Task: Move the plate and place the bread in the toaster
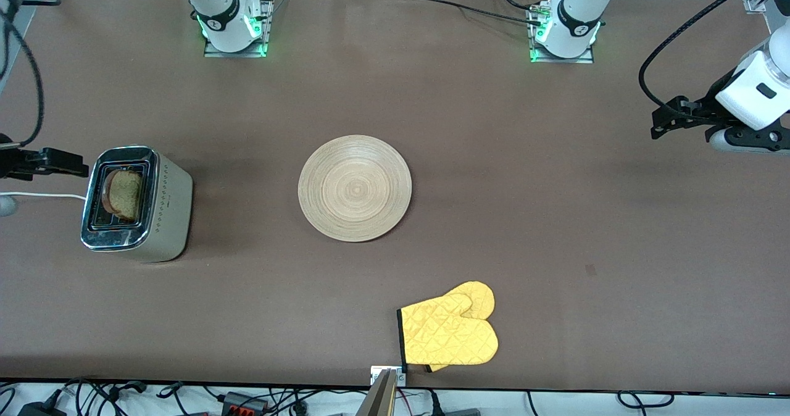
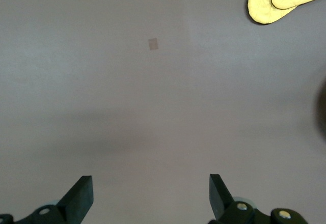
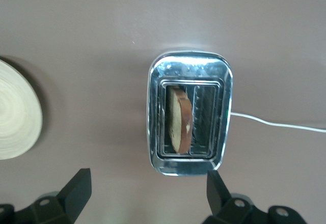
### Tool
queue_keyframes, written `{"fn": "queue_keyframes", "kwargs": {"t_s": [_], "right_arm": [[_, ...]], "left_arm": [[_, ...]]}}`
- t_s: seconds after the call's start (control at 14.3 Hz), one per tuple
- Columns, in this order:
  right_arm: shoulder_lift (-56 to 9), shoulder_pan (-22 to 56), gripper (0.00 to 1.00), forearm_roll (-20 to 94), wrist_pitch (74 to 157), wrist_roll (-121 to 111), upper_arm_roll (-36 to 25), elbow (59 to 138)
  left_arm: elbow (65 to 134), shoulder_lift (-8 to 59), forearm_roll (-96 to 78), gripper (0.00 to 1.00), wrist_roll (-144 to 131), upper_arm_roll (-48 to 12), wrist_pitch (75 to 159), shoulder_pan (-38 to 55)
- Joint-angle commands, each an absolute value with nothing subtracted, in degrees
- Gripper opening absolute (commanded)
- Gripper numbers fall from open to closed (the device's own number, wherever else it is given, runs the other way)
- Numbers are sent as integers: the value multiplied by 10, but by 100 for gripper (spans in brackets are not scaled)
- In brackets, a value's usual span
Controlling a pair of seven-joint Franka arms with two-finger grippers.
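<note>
- Since the bread (image 1: pixel 125 195) already stands on edge in one slot of the toaster (image 1: pixel 137 203), top crust poking above the rim, I'd judge the insertion done; what's left is backing the arm off.
- Right gripper (image 3: pixel 147 191): jaws wide apart, nothing between them. In the right wrist view it hangs over the table just off one short end of the toaster, the slots running straight away from it. In the front view only its black tip shows at the frame edge, beside the toaster at the right arm's end of the table.
- Key relation: the slice's long axis lies along the slot, in line with the gripper's approach. A straight lift or pull-back should clear it without touching the crust.
- White cord (image 3: pixel 277 124) trails off the toaster's side, away from the plate. Worth keeping the fingers off it.
- Plate (image 1: pixel 355 187): flat at mid-table, well apart from the toaster, bare mat between them. Nothing on it.
- Left gripper (image 2: pixel 151 198): spread open, empty, waiting over bare mat at the left arm's end of the table, well clear of the plate.
- Yellow oven mitt (image 1: pixel 449 327) lies near the table edge closest to the front camera, nearer that camera than the plate. Not in anyone's path.
- Room: open mat all round the toaster and plate; the right arm is much the closer one to the toaster.
</note>
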State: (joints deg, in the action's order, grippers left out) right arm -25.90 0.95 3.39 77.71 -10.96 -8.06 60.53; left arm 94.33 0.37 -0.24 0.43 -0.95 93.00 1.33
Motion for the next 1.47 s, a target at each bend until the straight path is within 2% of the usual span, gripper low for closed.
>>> {"fn": "queue_keyframes", "kwargs": {"t_s": [0.0,0.28,0.77,0.91,1.05,1.12,1.33,1.4], "right_arm": [[-248,-17,100,82,732,-133,-79,595],[-245,-41,100,110,691,-134,-77,595],[-244,-58,100,109,703,-135,-74,594],[-223,-48,100,99,724,-129,-71,599],[-201,2,100,19,735,-127,-71,617],[-176,15,100,-7,744,-118,-71,647],[-53,18,100,-8,852,-23,-69,834],[-14,20,100,-6,856,-10,-67,878]], "left_arm": [[943,-4,-7,100,0,-11,921,11],[943,-4,-7,100,0,-11,921,11],[943,-4,-7,100,0,-11,921,11],[942,-4,-7,100,0,-12,921,11],[942,-4,-7,100,0,-12,921,11],[943,-4,-7,100,0,-12,921,11],[943,-4,-7,100,0,-12,921,11],[942,-4,-7,100,0,-12,921,11]]}}
